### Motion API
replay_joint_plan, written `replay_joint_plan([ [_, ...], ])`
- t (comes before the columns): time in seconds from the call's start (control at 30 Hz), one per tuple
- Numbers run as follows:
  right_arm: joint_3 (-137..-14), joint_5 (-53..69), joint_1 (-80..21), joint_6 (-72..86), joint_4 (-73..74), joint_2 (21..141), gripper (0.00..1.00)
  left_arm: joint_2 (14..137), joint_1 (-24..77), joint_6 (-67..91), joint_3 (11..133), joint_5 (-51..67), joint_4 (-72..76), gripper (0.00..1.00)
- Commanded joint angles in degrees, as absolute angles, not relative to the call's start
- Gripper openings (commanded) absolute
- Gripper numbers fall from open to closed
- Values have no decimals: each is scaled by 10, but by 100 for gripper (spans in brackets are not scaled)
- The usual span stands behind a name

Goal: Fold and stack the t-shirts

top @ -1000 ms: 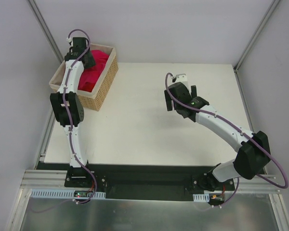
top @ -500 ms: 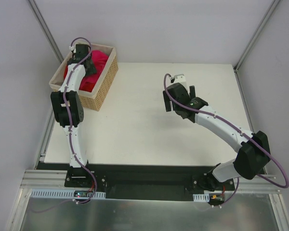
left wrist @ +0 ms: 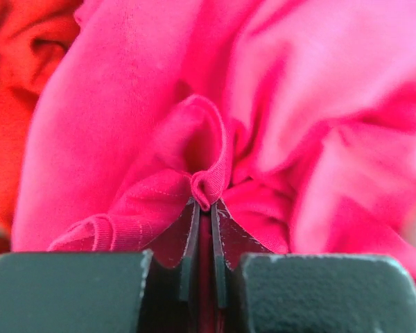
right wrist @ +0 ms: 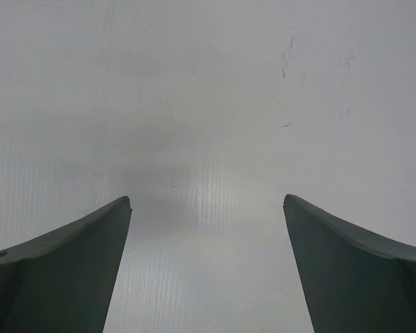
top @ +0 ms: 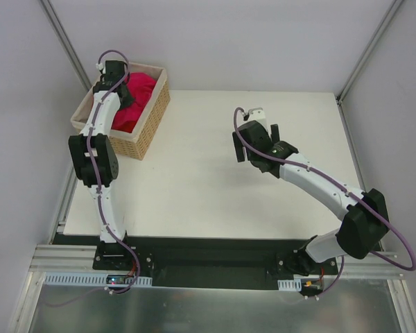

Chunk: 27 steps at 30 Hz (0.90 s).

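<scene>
A fold of the crimson-pink t-shirt (left wrist: pixel 298 104) is pinched tightly between the closed fingers of the left gripper (left wrist: pixel 203 201). The shirt is bunched inside the wicker basket (top: pixel 152 114) at the far left corner of the table (top: pixel 194 187). A brighter red t-shirt (left wrist: pixel 14 104) is seen touching it. The right gripper (right wrist: pixel 206 201) is held over the bare white table surface near the middle, fingers spread wide apart.
</scene>
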State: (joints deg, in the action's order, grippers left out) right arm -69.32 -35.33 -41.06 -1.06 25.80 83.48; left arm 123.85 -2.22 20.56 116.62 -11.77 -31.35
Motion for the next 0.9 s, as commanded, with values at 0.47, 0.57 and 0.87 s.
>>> replay_joint_plan([
  [0.47, -705, -405, -463, -2, 267, 784, 96, 951, 88, 183, 1209, 63, -323, 0],
  [0.57, -695, -424, -464, -2, 268, 766, 96, 941, 150, 165, 1241, 87, -318, 0],
  [0.87, -684, -495, -464, 29, 295, 717, 96, 994, 295, 197, 1436, 170, -316, 0],
])
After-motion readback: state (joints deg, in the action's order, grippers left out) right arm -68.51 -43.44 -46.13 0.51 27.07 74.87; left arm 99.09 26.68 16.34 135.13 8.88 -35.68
